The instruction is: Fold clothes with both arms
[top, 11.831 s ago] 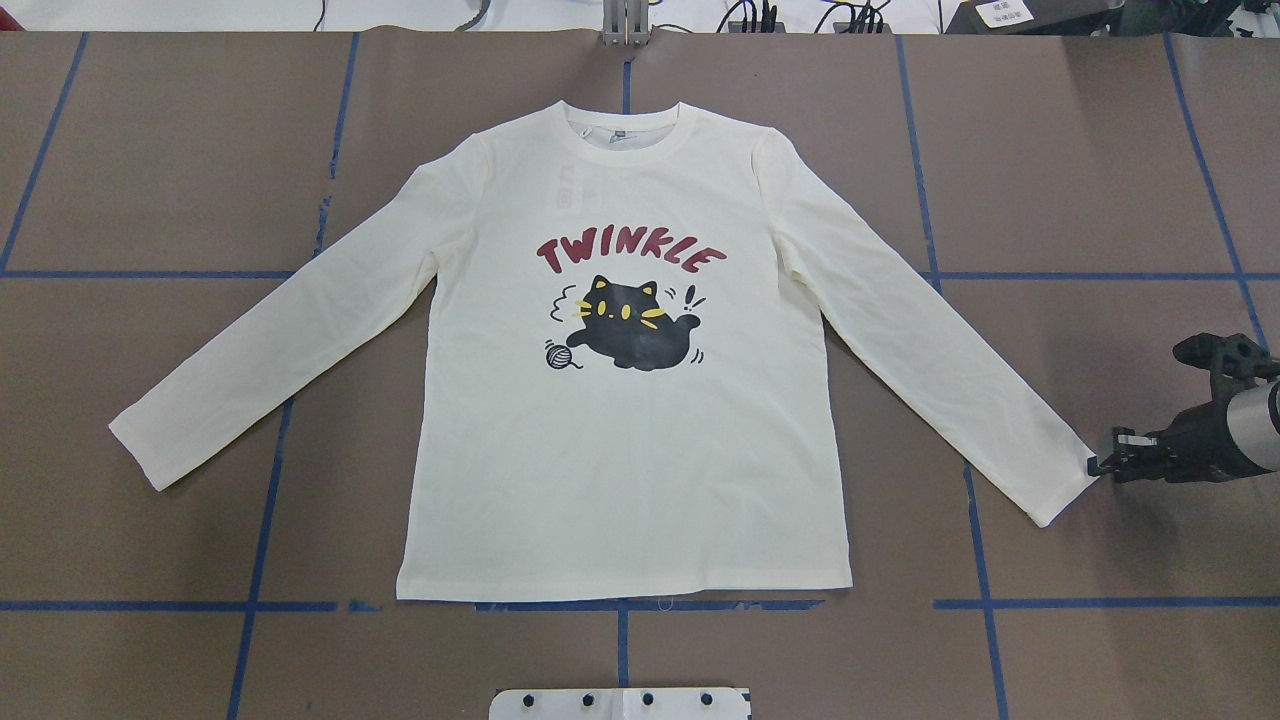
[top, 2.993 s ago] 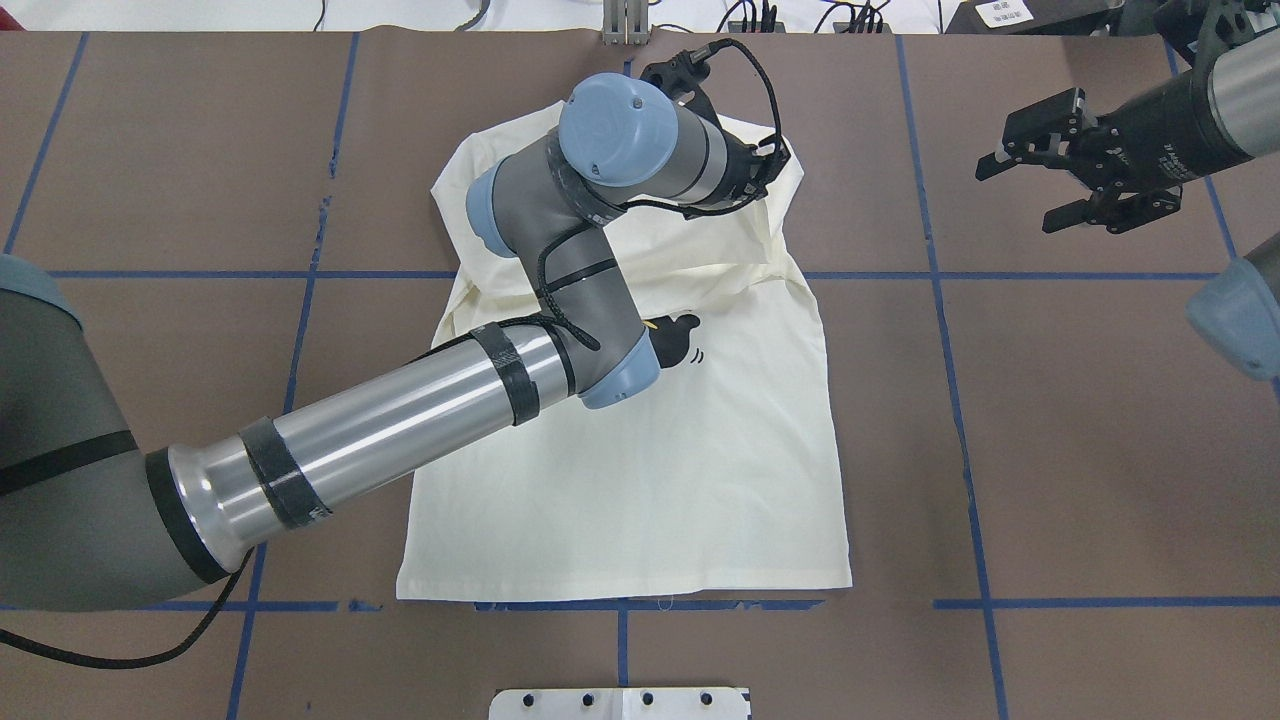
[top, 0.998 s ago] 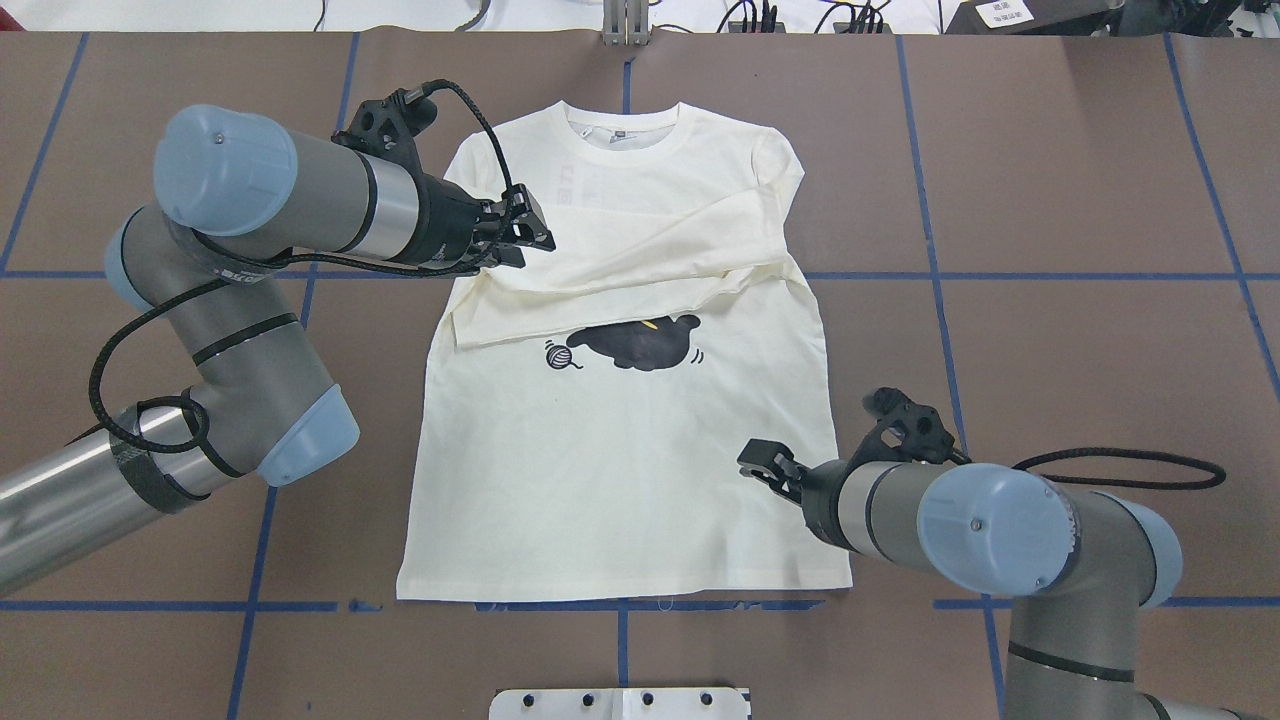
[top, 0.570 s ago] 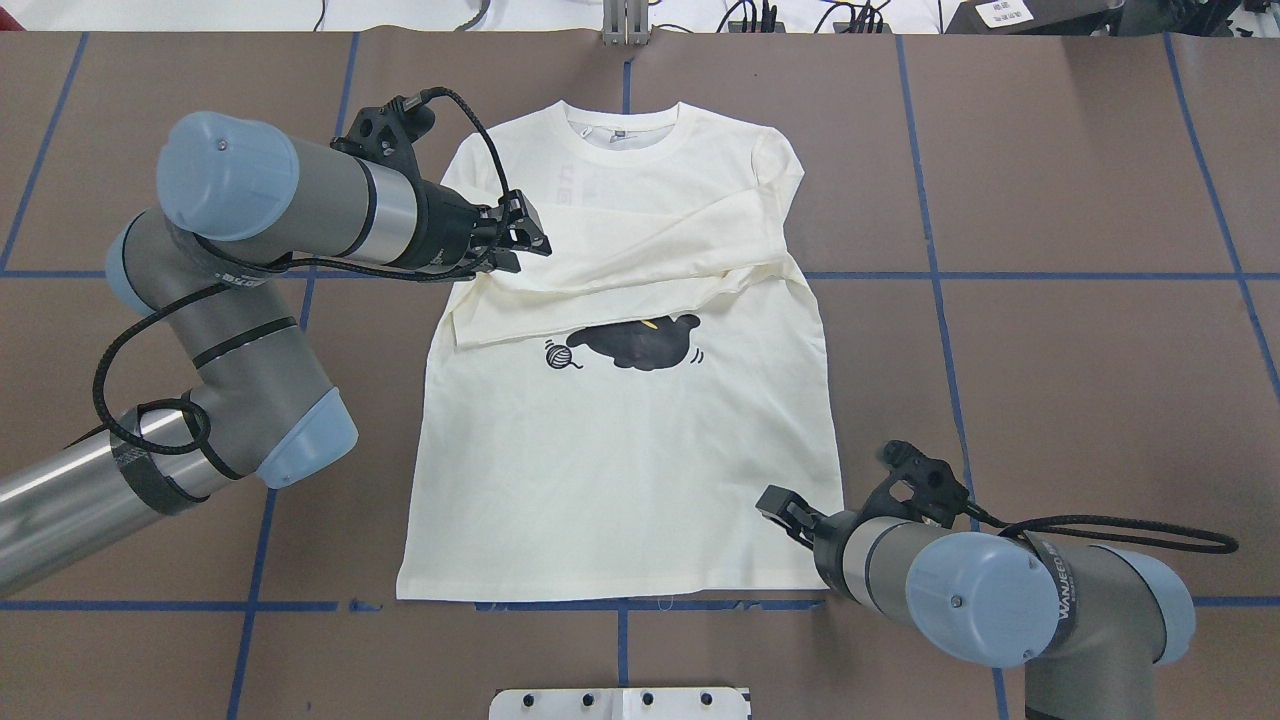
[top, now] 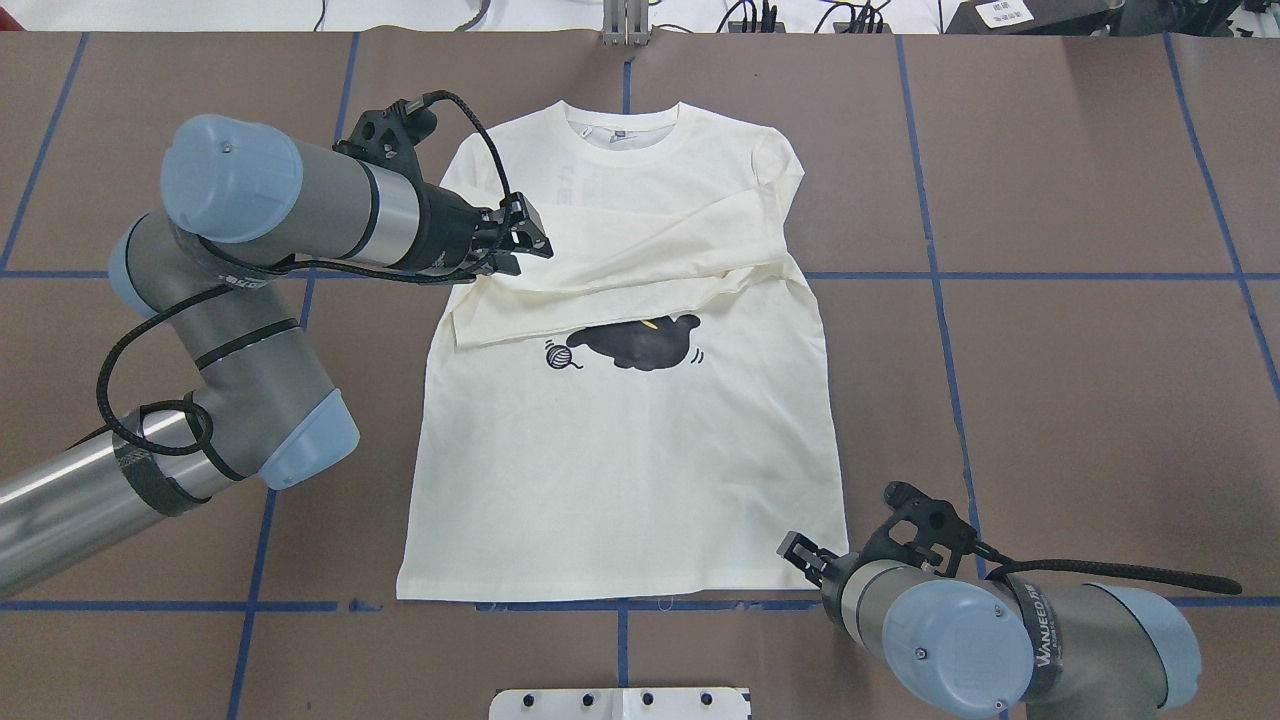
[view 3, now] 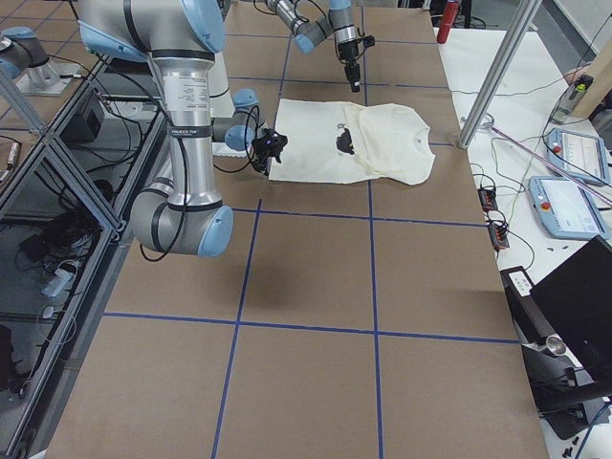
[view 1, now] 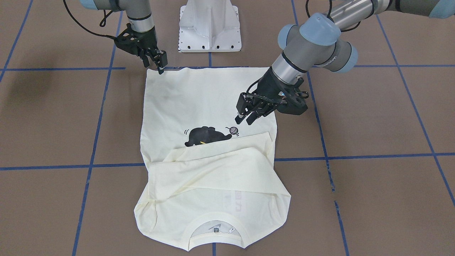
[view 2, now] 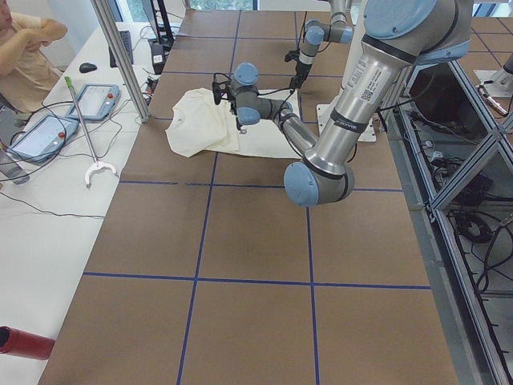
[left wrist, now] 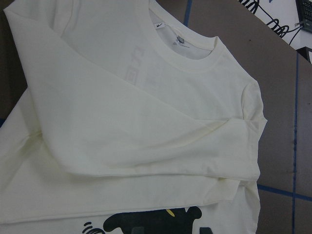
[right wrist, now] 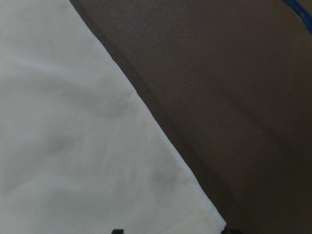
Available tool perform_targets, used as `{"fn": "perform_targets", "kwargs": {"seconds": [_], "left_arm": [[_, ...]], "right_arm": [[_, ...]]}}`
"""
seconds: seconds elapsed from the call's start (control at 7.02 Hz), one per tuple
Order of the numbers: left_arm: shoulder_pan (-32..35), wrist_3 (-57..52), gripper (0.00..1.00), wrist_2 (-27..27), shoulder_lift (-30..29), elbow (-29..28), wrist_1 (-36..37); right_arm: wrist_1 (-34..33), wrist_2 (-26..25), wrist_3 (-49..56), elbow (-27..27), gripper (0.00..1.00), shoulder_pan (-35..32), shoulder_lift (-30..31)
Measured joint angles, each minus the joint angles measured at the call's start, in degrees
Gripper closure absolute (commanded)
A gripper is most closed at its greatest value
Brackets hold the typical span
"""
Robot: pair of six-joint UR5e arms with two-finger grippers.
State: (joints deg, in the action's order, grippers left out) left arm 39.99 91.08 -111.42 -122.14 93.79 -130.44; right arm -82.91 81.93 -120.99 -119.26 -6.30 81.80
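**A:** Table first?

**B:** Brown-papered table point(top: 1050, 400) w/ a blue tape grid. Wide brown stretches show on both sides of the shirt. A narrower strip lies btwn the hem and the white base plate point(top: 620, 703).

**A:** And the shirt?

**B:** Cream T-shirt point(top: 620, 480), flat at centre, collar point(top: 625, 130) toward the far edge. The hem point(top: 560, 596) runs along the near tape line. Both sleeves point(top: 650, 255) are folded across the chest, overlapping and covering the top of the cat print point(top: 640, 348). Side edges run fairly straight.

**A:** Arms?

**B:** Left arm point(top: 290, 210) has its elbow over bare table and its wrist reaching in over the shirt's side edge. Right arm point(top: 1000, 630) sits low at the near corner, mostly off the cloth.

**A:** Grippers?

**B:** Left gripper point(view 1: 243, 121) hangs above the shirt by the folded sleeves, jaws apart, nothing btwn them. Right gripper point(view 1: 162, 65) is at the hem corner point(right wrist: 214, 222), jaws apart w/ the corner btwn. Whether it's touching the cloth I can't tell; the wrist cam is too tight.
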Motion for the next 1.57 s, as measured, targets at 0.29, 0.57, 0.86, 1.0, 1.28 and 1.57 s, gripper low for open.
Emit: {"fn": "perform_targets", "kwargs": {"seconds": [0.29,0.57,0.86,1.0,1.28,1.57], "left_arm": [[0.0,0.1,0.5,0.1,-0.1,0.1,0.0],[0.0,0.2,0.5,0.0,-0.1,0.1,0.0],[0.0,0.3,0.5,0.0,0.0,0.0,0.0],[0.0,0.2,0.5,0.0,0.0,-0.1,-0.1],[0.0,0.1,0.5,0.0,0.0,-0.1,-0.1],[0.0,0.0,0.5,0.0,0.1,-0.2,-0.1]], "right_arm": [[-0.9,-0.3,0.0,0.4,0.43,0.1,-0.4],[-1.3,-0.6,0.0,0.5,0.56,0.1,-0.3],[-1.5,-0.8,0.1,0.8,0.56,0.0,-0.1],[-2.2,-0.8,0.0,0.8,0.61,0.1,0.1],[-3.9,-0.8,0.0,0.6,1.0,0.2,-0.1],[-4.3,-0.8,0.0,0.5,1.0,0.2,0.0]]}}
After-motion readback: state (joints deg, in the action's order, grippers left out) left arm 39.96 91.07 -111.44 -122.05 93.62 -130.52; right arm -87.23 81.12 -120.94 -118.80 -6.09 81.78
